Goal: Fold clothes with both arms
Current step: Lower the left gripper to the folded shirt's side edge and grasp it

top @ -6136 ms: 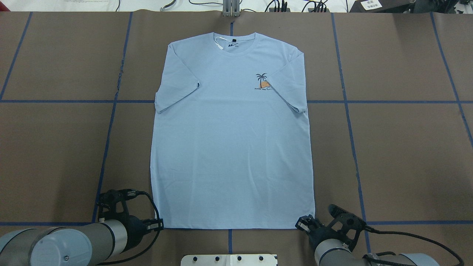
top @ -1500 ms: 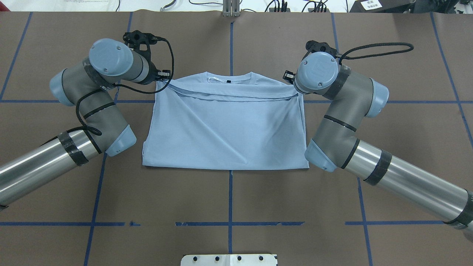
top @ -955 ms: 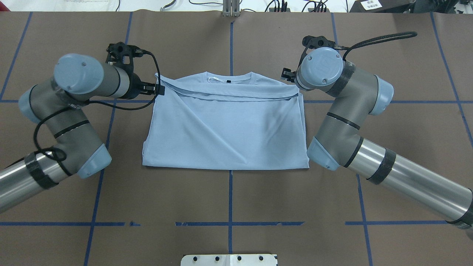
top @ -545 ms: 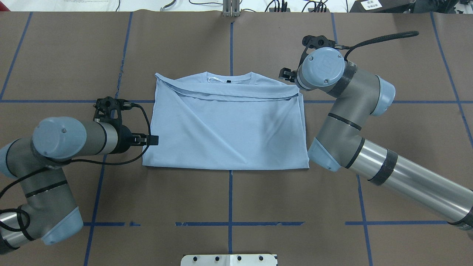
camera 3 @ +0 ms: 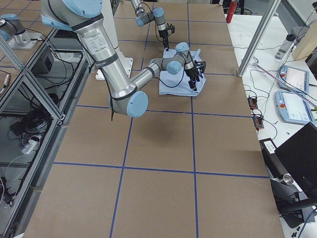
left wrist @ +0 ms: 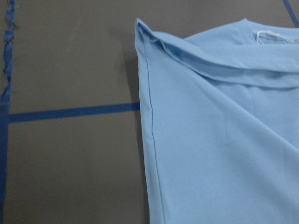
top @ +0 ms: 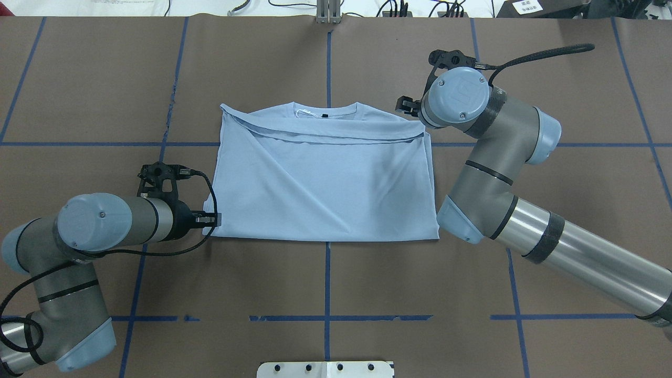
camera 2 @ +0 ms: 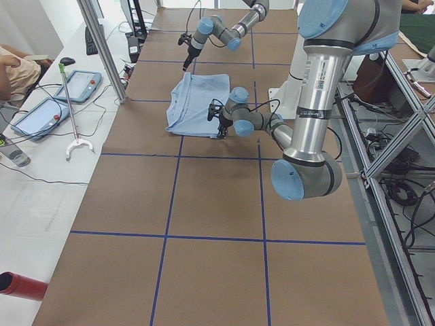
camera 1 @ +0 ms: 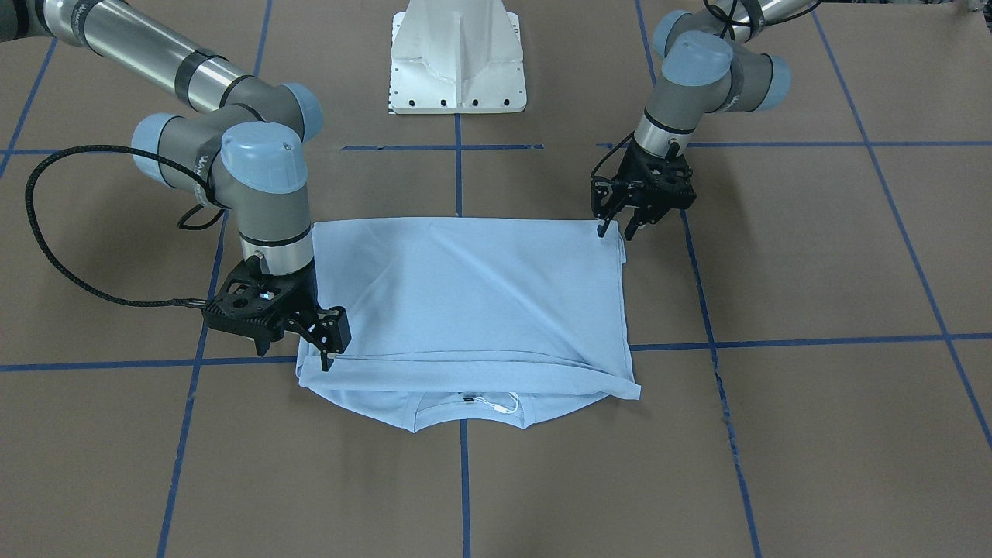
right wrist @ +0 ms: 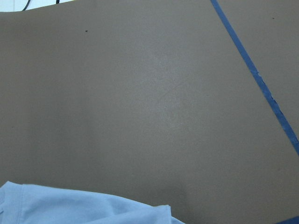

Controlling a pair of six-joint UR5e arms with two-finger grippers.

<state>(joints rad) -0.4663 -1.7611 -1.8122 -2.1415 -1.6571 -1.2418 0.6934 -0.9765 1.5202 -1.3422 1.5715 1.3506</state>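
The light blue T-shirt (top: 325, 184) lies folded in half, midway between the left and right edges of the surface (top: 325, 294) and toward the far edge, long axis running left to right. The left end effector (camera 1: 615, 231) stands at the shirt corner nearest the robot's edge and the left edge, fingertips spread, gripping nothing, cloth stretching away toward the right edge. The right end effector (camera 1: 329, 350) hovers just above the far corner on the right. It is wide open, and the front-facing view shows the left fingertips parted
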